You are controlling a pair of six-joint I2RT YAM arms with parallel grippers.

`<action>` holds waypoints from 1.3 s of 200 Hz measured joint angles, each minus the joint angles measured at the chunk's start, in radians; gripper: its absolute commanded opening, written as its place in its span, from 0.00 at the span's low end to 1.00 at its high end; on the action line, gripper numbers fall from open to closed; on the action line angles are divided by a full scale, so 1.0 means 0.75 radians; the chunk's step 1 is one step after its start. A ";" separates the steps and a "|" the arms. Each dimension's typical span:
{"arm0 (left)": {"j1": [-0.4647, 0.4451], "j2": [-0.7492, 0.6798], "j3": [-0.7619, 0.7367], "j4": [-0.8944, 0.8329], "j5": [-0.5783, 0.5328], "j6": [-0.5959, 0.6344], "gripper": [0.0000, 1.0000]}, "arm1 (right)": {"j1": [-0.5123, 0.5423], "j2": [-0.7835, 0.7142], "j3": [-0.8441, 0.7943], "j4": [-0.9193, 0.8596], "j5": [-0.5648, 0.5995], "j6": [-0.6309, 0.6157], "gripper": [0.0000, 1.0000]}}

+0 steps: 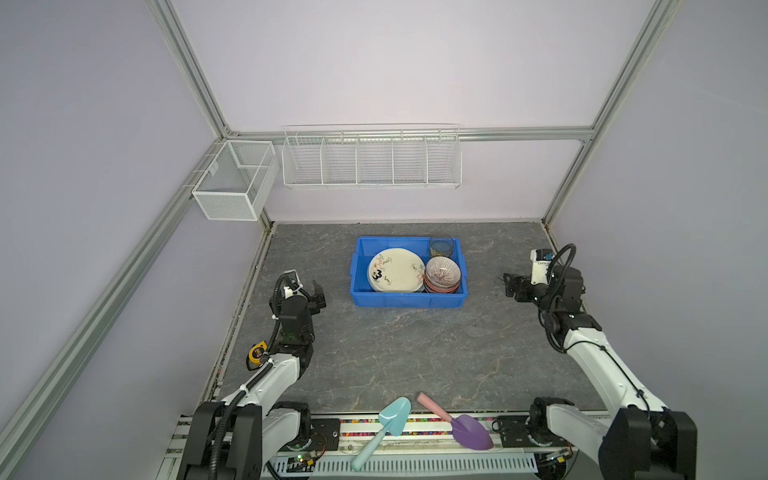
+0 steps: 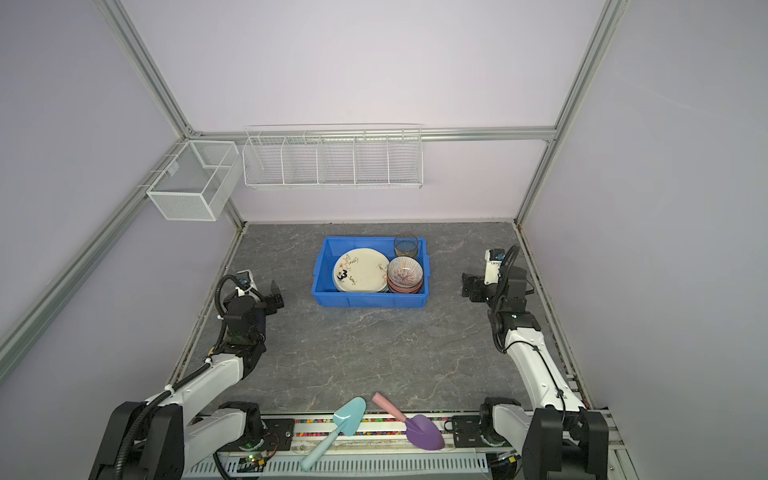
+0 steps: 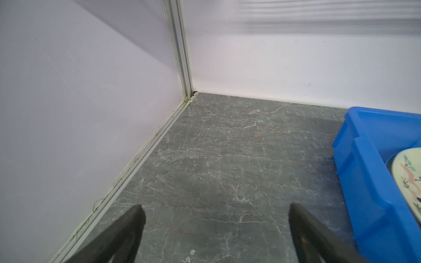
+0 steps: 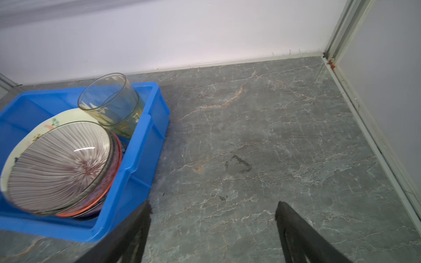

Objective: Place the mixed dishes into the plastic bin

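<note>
The blue plastic bin (image 1: 361,291) (image 2: 324,295) sits at the back middle of the grey table. Inside it lie a stack of plates topped by a cream scribbled plate (image 1: 395,269) (image 2: 359,269), stacked bowls topped by a pink-ribbed bowl (image 1: 444,272) (image 4: 59,166), and a glass tumbler (image 1: 441,246) (image 4: 111,102) in the far right corner. My left gripper (image 1: 318,294) (image 3: 215,218) hangs open left of the bin, holding nothing. My right gripper (image 1: 510,286) (image 4: 213,216) hangs open right of the bin, also holding nothing.
A teal toy shovel (image 1: 388,424) and a purple toy shovel (image 1: 465,428) lie at the table's front edge. A yellow tape measure (image 1: 257,353) sits by the left arm. White wire baskets (image 1: 370,162) hang on the back wall and left corner (image 1: 232,183).
</note>
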 measured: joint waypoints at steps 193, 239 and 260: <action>0.069 0.559 -0.035 0.583 0.143 0.000 0.98 | -0.004 0.594 -0.377 1.112 0.132 -0.091 0.88; 0.069 0.559 0.083 0.479 0.143 0.000 0.98 | 0.004 0.594 -0.334 1.097 0.090 -0.117 0.88; 0.069 0.559 0.093 0.450 0.143 0.000 0.98 | 0.012 0.594 -0.334 1.094 0.074 -0.132 0.88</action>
